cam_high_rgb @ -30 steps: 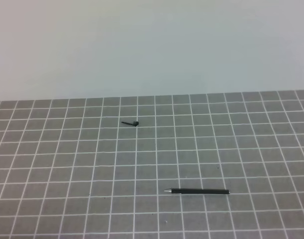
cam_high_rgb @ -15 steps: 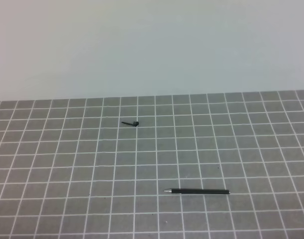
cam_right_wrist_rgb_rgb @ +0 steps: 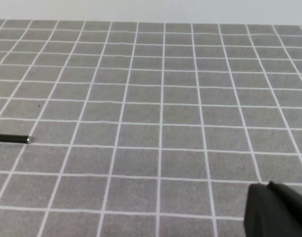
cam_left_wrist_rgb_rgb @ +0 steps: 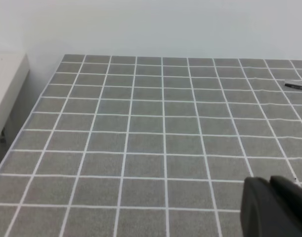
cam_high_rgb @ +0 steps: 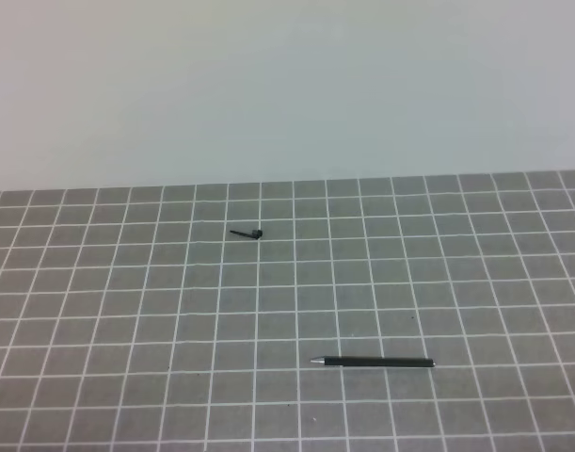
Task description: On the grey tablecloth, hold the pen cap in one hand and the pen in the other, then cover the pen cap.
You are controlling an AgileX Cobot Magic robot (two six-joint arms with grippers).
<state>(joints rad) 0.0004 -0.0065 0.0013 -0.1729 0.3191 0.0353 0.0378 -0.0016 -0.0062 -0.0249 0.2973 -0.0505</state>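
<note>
Right end effector [cam_right_wrist_rgb_rgb: 277,210] (closed, empty) sits nearest the long slim black pen [cam_high_rgb: 374,362], lying left-right, w/ butt toward it.

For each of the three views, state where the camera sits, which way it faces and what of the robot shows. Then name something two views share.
Exterior high: above the front, facing the wall; cloth, cap, pen; no robot.
Left wrist: low on the left arm, looking forward; dark left gripper bottom right.
Right wrist: low on the right arm; right gripper bottom right.
Shared: the pen, in the exterior high and right wrist views.
</note>
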